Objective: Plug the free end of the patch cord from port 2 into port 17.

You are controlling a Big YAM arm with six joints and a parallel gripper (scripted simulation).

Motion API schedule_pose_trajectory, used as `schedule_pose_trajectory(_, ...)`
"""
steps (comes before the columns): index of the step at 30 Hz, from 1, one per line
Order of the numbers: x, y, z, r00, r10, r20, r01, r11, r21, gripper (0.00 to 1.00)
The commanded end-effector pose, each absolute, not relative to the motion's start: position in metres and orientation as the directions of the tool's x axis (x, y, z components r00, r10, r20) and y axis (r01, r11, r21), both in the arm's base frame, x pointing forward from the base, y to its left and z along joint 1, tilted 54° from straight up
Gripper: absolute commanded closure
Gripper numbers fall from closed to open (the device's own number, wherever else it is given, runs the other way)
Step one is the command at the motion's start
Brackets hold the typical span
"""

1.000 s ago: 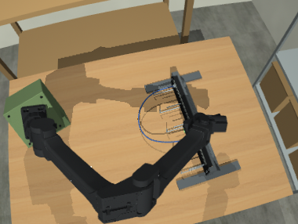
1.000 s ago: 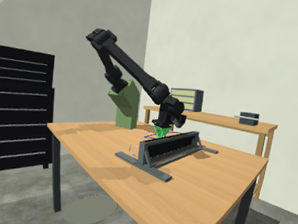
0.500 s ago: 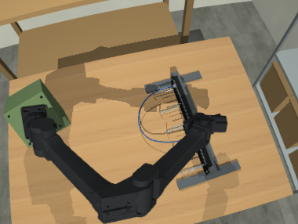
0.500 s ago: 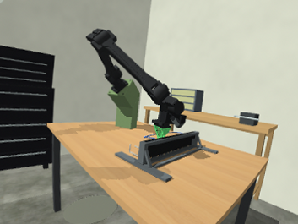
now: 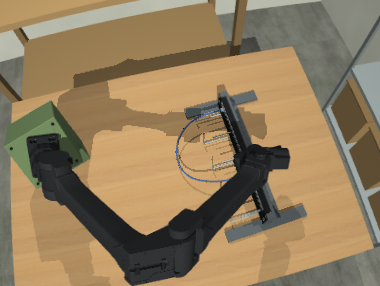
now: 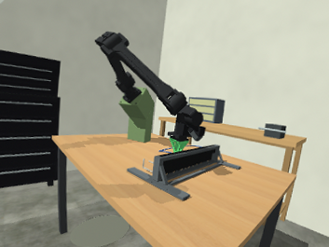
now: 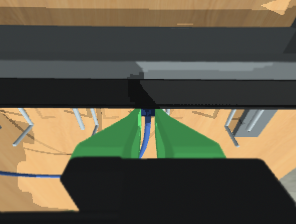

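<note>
The blue patch cord (image 5: 177,150) (image 7: 30,174) loops out in front of the panel, from near its far end in the top view back to my gripper. My gripper (image 6: 177,150) (image 7: 148,111) is shut on the cord's dark blue plug (image 7: 147,112), low against the panel's front. The plug's front end meets the edge of the panel (image 7: 215,93); how deep it sits and its latch are hidden. The rack (image 5: 269,200) (image 6: 158,171) stands upright on its two feet. Port numbers cannot be read in these views.
Thin wire cord guides (image 5: 222,164) (image 7: 231,128) stick out from the panel's front on both sides of my fingers. The rack's feet (image 5: 245,233) (image 6: 177,193) rest on the table (image 5: 135,185). The green arm base (image 5: 47,130) (image 6: 138,124) stands at the opposite side.
</note>
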State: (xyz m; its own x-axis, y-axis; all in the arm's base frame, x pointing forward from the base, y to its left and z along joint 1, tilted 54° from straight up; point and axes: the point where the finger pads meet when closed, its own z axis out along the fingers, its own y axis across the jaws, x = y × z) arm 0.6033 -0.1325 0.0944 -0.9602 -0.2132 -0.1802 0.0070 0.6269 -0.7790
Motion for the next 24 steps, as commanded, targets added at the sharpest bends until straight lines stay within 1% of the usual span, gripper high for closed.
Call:
schedule_pose_trajectory(1, 0.596, -0.14, 0.101, -0.962, -0.212, -0.169, 0.0, 0.625, -0.781, 1.0)
schedule_pose_trajectory(17, 0.595, -0.141, 0.107, -0.962, -0.211, -0.172, 0.005, 0.62, -0.785, 1.0)
schedule_pose_trajectory(18, 0.599, -0.139, 0.101, -0.962, -0.212, -0.171, 0.002, 0.621, -0.784, 0.64)
schedule_pose_trajectory(24, 0.601, -0.138, 0.092, -0.964, -0.214, -0.16, -0.008, 0.622, -0.783, 0.64)
